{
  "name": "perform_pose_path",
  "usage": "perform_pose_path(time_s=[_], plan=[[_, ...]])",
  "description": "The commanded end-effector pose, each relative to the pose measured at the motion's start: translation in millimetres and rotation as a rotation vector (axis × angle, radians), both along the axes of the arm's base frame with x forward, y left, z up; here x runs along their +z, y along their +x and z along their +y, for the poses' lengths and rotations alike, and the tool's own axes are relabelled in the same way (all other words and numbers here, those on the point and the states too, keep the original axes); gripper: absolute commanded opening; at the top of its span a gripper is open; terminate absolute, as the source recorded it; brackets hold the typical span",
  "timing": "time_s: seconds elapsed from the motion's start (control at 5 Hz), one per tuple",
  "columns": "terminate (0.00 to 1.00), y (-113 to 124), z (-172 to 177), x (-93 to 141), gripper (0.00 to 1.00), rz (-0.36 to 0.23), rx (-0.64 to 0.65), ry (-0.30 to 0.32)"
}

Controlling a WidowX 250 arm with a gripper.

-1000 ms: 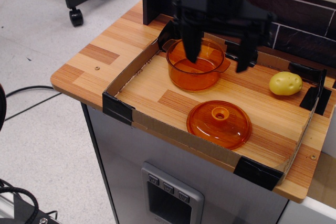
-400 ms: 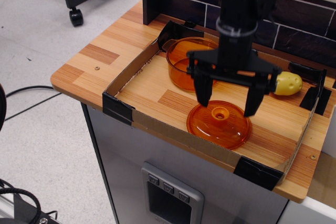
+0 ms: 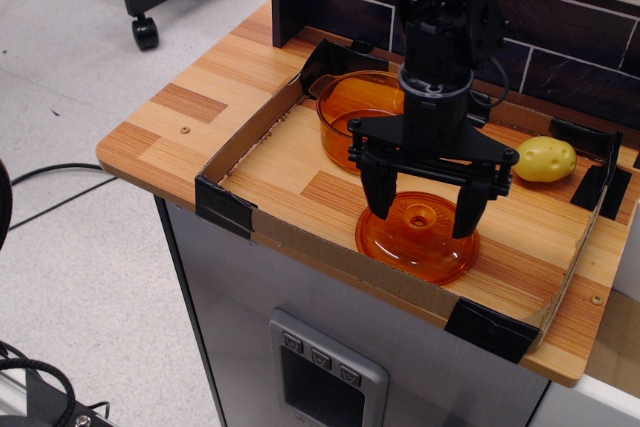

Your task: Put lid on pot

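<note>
- Landmark = pot: sits at back of the cardboard tray, open-topped, nothing visible inside.
- Lid lies flat on tray floor, in front of pot & a bit to the right in view, near the tray's front wall. Knob faces up. Lid and pot appear apart, not touching.
- Gripper hangs over lid, in front of pot, pointing straight down. Jaws spread wide, one each side of knob; tips look down at about dome level.
- Holds nothing, no contact w/ knob. Can't tell if tips touch the dome surface itself.
- Arm partly hides pot's right rim from this view.
- Potato sits right of pot, near tray's far right corner, well clear of lid. Not part of job.
- Progress, my read: early. Approach to lid looks about done; grasp not yet made.
- Left to do: close on knob, lift lid, carry back to over pot, centre it, lower onto rim, release.
- Judgement on next move: jaws look roughly centred on knob, so closing should catch it; knob is small, so an off-centre squeeze could slip or tip the lid.
- Placing: lid about as wide as pot, so needs fair centring or it'll sit cocked on rim.
</note>
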State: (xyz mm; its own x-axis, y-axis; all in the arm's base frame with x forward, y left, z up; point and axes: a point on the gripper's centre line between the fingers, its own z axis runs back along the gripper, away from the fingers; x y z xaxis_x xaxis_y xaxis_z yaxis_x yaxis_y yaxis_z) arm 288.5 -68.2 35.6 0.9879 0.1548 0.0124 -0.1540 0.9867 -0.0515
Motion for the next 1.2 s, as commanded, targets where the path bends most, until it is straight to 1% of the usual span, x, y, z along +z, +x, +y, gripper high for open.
perform_pose_path(time_s=[0.0, 0.2, 0.4, 0.6, 0.8, 1.0], plan=[[0.0, 6.7, 2.3, -0.1, 1.0, -0.017, -0.004, 0.009], [0.0, 7.3, 1.9, -4.6, 1.0, -0.018, -0.006, 0.019], [0.0, 9.4, 0.8, -9.4, 1.0, -0.014, -0.008, 0.046], [0.0, 11.7, 0.9, -7.8, 0.0, -0.017, -0.001, 0.037], [0.0, 11.2, -1.0, -7.2, 0.0, -0.019, -0.014, 0.048], [0.0, 11.8, -1.2, -3.6, 0.0, -0.008, -0.018, 0.042]])
